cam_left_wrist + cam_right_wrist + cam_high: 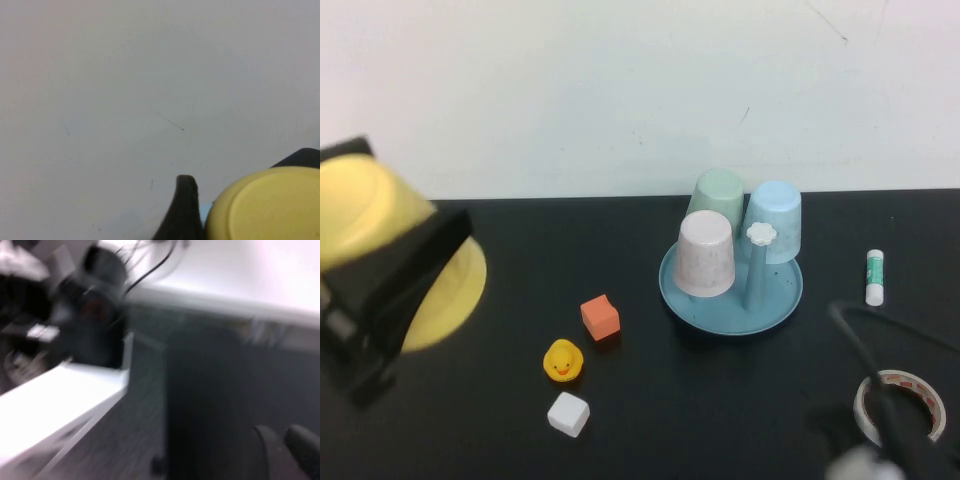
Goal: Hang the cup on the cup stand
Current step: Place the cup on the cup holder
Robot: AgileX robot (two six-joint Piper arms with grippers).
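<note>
My left pincer (375, 290) is clamped around the plain yellow plastic tumbler (365, 215), holding it up in the air at the far left, well apart from the round teal-blue plastic cup stand (730, 290), which sits on the black bench (650, 400) right of centre. Three pegs look taken already, by a pale pink cup (706, 254), a light blue cup (772, 221) and a pale green cup (718, 197), so I judge that lowering the tumbler carelessly could knock a neighbour or miss the free peg with the white flower-shaped knob (761, 234). The smooth tapered wall could also slip in my grip when tipped. My right pincer (287, 445) is held well above the bench top, near its right front edge, fingers drawn together on nothing. No writing is readable anywhere; any print on the glue stick (875, 277) is too small to tell.
</note>
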